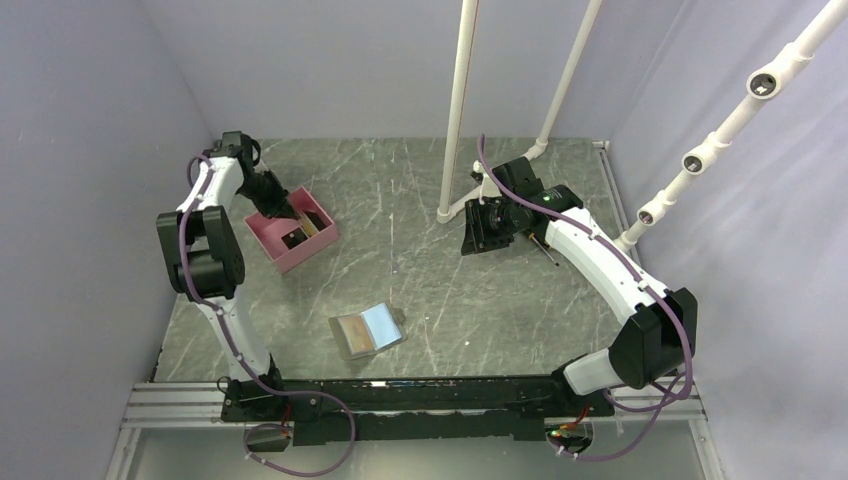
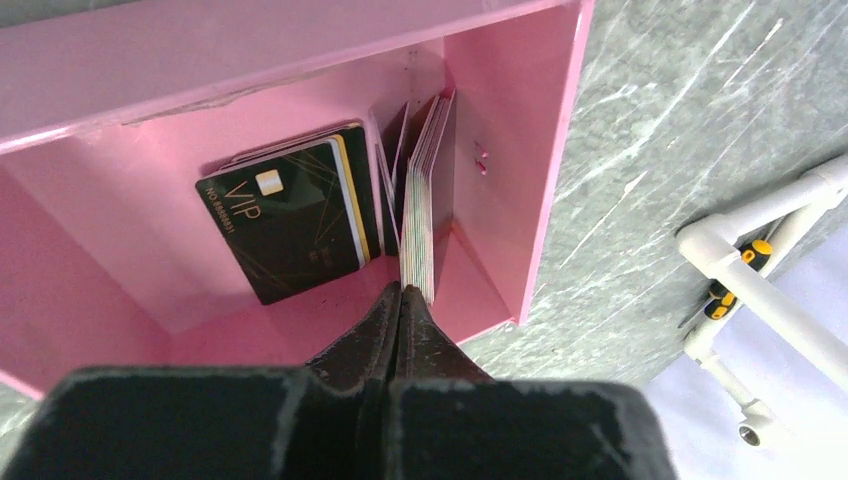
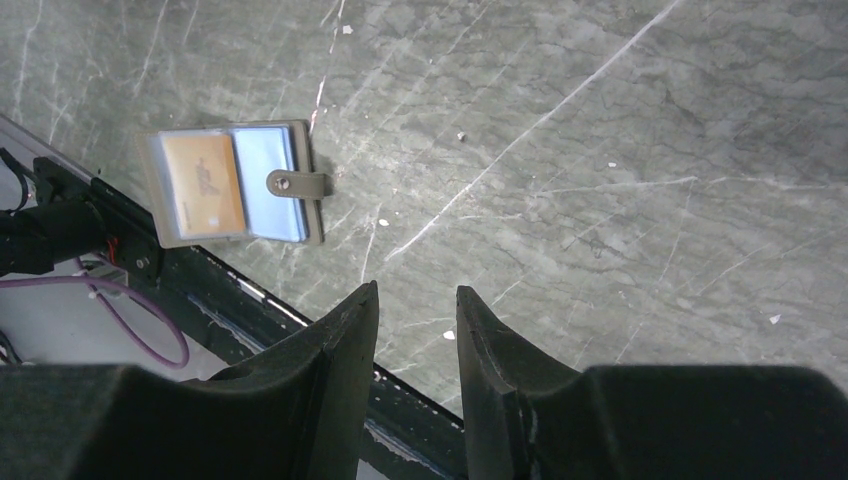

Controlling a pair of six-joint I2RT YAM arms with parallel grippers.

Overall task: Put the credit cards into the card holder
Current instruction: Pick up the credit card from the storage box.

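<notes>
In the pink box (image 2: 520, 150), the left end effector (image 2: 402, 300), jaws together, touches the upright credit cards (image 2: 425, 200) edge-on; grip unclear.

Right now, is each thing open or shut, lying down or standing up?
card holder: open, lying flat
orange card: inside the card holder
pink box: open on top, cards inside
black VIP card: lying flat in the box
other cards: standing on edge
left gripper: shut, tips at the standing cards
right gripper: open, empty
</notes>
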